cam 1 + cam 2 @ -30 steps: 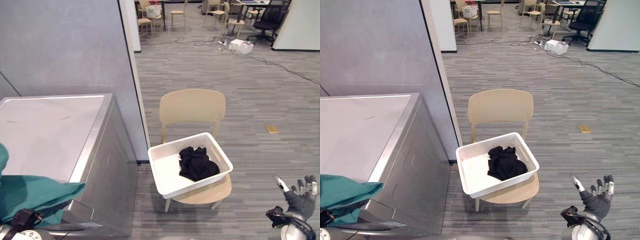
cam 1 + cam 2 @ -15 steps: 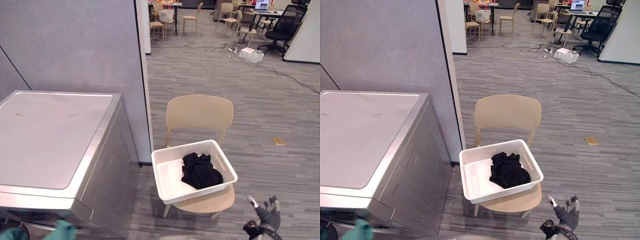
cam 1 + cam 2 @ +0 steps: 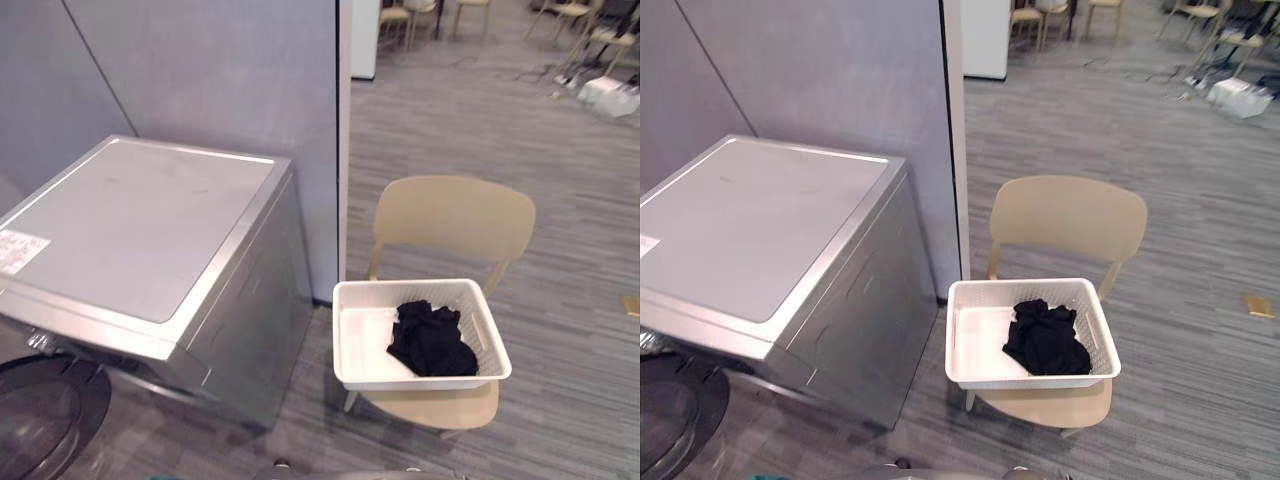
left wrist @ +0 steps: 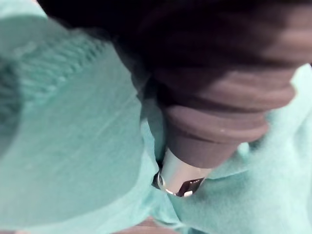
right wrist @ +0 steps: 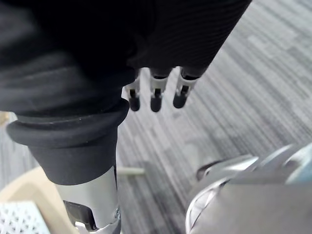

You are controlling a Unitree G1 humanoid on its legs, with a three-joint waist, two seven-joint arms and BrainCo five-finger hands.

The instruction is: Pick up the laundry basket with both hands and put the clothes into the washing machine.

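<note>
A white laundry basket sits on a beige chair, with a heap of black clothes in its right half. Left of it stands the silver washing machine; its round dark door hangs open at the lower front. A teal garment is wrapped all round my left hand, close up in the left wrist view. My right hand hangs over the grey floor with straight fingers and holds nothing; a corner of the basket and the chair's edge lie beside it.
A grey partition wall rises behind the machine and ends at a post beside the chair. Striped grey carpet spreads to the right and behind. More chairs stand far back.
The camera has swung left and down, bringing the machine's open door into view. The teal garment has moved down with my left arm. My right hand has left the eye views.
</note>
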